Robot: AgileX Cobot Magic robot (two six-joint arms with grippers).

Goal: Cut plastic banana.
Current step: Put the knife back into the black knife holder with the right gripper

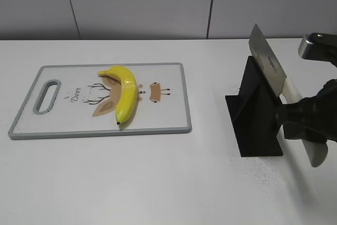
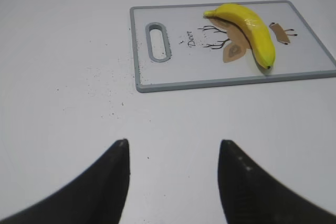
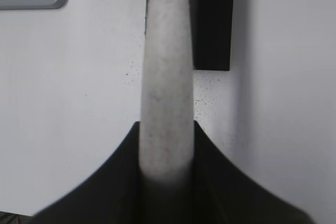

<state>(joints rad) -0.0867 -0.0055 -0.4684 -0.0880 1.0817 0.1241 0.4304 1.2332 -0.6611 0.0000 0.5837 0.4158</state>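
A yellow plastic banana lies whole on a white cutting board with a grey rim; both also show in the left wrist view, banana and board. My right gripper is shut on the white handle of a knife whose steel blade slants up over a black knife stand. My left gripper is open and empty above the bare table, well short of the board's handle end; it is out of the exterior view.
The black stand sits on the white table to the right of the board. The board has a grey handle slot at its left end. A grey panelled wall runs behind the table.
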